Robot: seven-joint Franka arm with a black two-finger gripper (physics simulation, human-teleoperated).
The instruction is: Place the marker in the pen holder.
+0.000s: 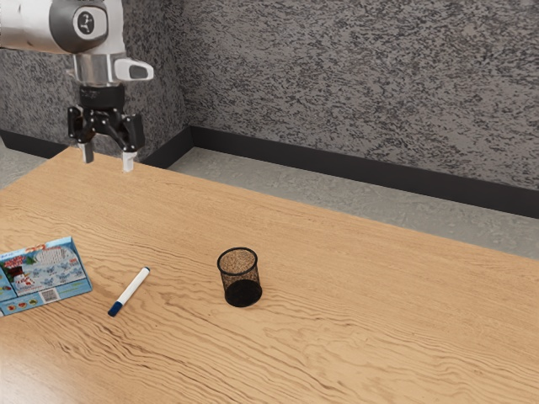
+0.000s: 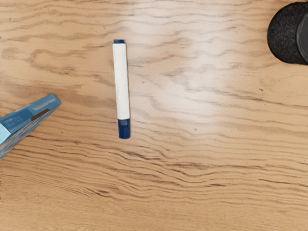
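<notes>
Gripper (image 1: 107, 160) open, raised over table (image 1: 354, 320), nothing between fingers (image 1: 128, 161). Marker (image 1: 130, 291) flat on table, blue cap toward viewer, between box (image 1: 46, 276) and mesh holder (image 1: 241, 278), touching neither. Holder upright.

White blue-capped marker (image 1: 130, 292) lying on table (image 1: 379, 311), black mesh pen holder (image 1: 242, 291) upright

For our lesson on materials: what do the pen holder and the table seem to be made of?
Pen holder: probably metal mesh, black; the wood shows through its fine-holed wall.
Table: wood or wood-look laminate, smooth with a slight sheen; wavy grain lines run across it.
</notes>
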